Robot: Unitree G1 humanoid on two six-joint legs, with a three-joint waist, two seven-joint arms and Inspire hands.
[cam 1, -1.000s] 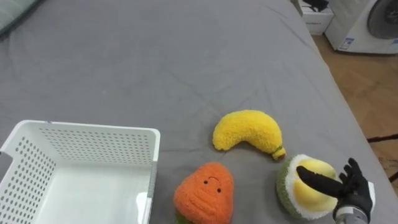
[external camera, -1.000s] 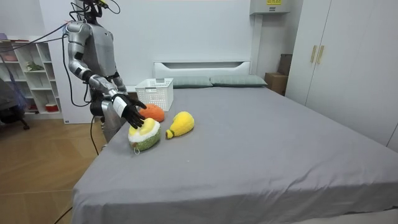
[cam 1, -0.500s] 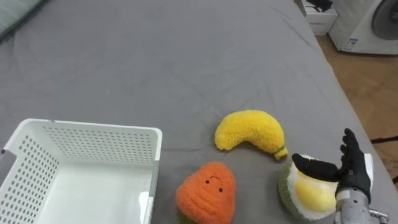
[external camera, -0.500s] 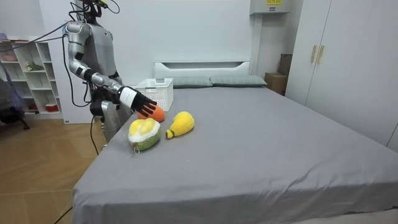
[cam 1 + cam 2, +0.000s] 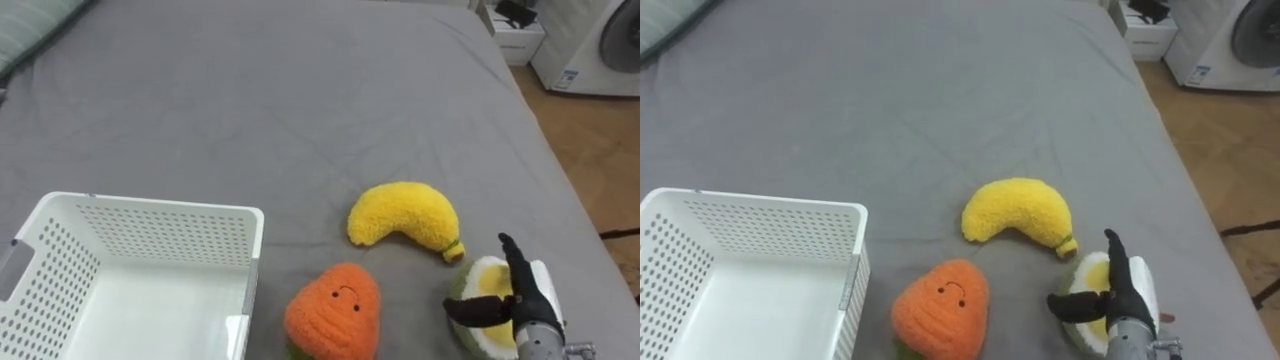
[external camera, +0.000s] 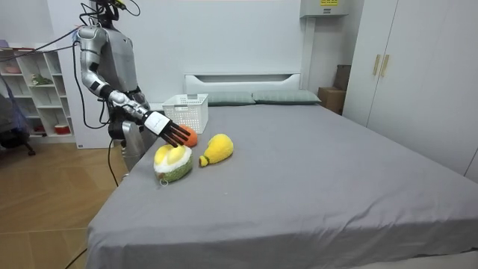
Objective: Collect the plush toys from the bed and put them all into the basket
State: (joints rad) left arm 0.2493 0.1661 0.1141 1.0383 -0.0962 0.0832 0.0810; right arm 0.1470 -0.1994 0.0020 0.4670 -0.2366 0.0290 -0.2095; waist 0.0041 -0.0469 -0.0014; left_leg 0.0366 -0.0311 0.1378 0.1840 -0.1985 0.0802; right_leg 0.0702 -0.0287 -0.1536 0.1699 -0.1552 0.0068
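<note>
Three plush toys lie on the grey bed [image 5: 300,90]: a yellow banana [image 5: 405,212], an orange carrot with a face [image 5: 333,310], and a round green-and-yellow fruit [image 5: 478,288] near the bed's right edge. My right hand [image 5: 526,300] is open over the green-and-yellow fruit, fingers straight and pointing up the bed, thumb stretched left across the toy's front. In the room view I stand at the bed's corner, right hand [image 6: 170,132] reaching out above that fruit [image 6: 173,164], beside the carrot [image 6: 188,138] and banana [image 6: 216,148]. A white perforated basket [image 5: 160,208] stands empty left of the carrot.
The bed's right edge runs close to my hand, with wooden floor [image 5: 600,150] beyond. A washing machine [image 5: 600,45] stands at the far right. Pillows [image 6: 284,96] lie at the headboard, and the bed's far half is bare sheet.
My right hand lay across the top of the green-and-yellow fruit, rose with fingers upright, and now sits lower against it with the thumb spread left. The toys have not moved.
</note>
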